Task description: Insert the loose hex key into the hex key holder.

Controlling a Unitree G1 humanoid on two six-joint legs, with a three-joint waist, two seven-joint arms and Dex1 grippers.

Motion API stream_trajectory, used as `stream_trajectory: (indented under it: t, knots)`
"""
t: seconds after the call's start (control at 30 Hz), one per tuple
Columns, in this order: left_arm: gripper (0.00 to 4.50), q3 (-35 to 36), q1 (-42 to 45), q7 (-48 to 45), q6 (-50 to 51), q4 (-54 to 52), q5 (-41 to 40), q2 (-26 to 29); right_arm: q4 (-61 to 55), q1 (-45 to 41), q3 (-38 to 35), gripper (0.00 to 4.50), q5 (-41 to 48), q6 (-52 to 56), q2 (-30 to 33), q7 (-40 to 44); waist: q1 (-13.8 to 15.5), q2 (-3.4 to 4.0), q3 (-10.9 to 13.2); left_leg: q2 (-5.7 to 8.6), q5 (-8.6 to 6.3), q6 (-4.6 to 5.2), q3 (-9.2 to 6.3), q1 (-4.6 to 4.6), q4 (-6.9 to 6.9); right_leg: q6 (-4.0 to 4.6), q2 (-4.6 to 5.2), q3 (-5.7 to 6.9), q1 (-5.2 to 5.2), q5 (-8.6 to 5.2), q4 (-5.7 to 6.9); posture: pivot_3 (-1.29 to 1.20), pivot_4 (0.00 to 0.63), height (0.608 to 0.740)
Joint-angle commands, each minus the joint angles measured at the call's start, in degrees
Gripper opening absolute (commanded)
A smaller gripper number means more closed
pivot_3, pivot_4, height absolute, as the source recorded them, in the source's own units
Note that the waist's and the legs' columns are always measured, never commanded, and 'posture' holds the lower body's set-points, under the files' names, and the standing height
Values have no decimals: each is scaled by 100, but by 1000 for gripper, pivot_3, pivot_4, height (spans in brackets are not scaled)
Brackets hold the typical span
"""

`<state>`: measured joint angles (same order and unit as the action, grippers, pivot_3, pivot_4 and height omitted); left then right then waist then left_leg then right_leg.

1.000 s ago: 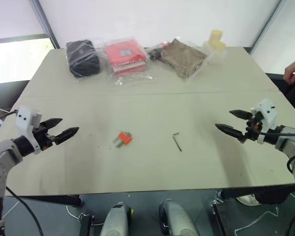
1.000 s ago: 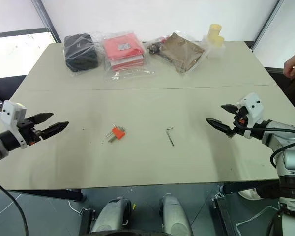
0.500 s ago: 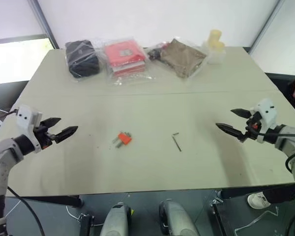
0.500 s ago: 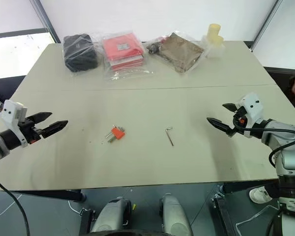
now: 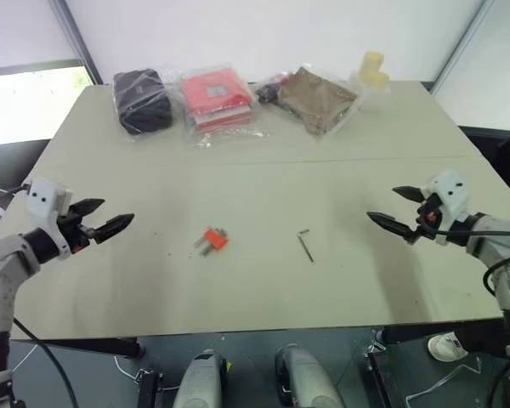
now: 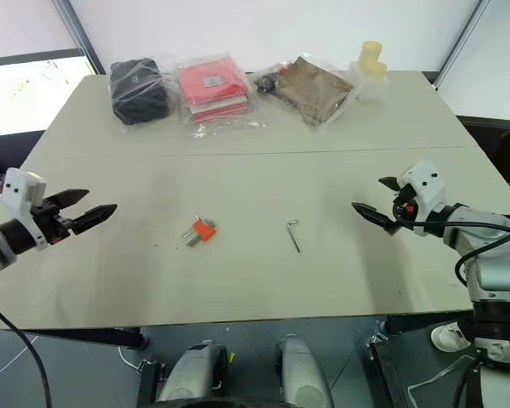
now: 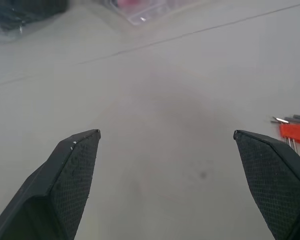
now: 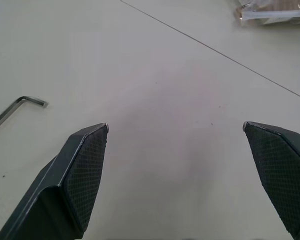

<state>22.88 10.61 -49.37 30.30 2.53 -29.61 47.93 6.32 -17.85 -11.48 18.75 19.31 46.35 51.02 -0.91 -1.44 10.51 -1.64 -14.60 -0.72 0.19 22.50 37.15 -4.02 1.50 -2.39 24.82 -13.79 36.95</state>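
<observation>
Both end effectors spread wide, empty — left (image 5: 110, 224), right (image 5: 389, 214), above opposite table (image 5: 263, 178) edges. Hex key (image 5: 306, 244) flat mid-table, holder (image 5: 213, 240) near, on its left — apart.

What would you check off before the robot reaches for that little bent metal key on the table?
1. Loose hex key lies flat on the table, nothing on it: ok.
2. Hex key holder lies apart from the key, uncovered: ok.
3. Right hand open and empty: ok.
4. Left hand open and empty: ok.
5. Wrapped packets at the far edge, out of the path: ok.
6. Free slot in the holder: cannot tell.
</observation>
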Motion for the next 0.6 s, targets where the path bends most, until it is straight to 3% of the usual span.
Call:
stream_trajectory:
  t: [0.03, 0.1, 0.3, 0.6]
  knots:
    - [4455, -115, 291, -511, -54, -95, -90, 346, -423, -187, 91, 4500, 143, 138, -131, -11, -1, -2, 1, 0, 0, 0, 0, 0, 0, -2, -1, 0, 0, 1, 0, 0, 150, 740]
    - [4455, -268, 402, -793, 17, -175, -142, 462, -604, -278, 226, 4500, 187, 299, -301, -86, -3, -2, 1, -1, 0, 0, 1, 0, 0, -1, 0, 0, 0, 1, 0, 0, 150, 740]
    - [4455, -1288, 901, -1685, -60, -301, 25, 571, -1378, -418, 1959, 4500, -480, 463, -2229, -1129, -45, 1, 3, -9, 0, 0, 1, -5, -7, -1, -16, -4, 6, 1, 7, 0, 150, 740]
    - [4455, -1589, 1231, -1713, -296, -14, 279, 371, -1743, -433, 2983, 4500, -862, 1352, -3405, -1888, 9, -2, 1, -6, 1, -1, -1, 52, 21, -2, -6, -1, 50, 3, 21, 0, 150, 740]
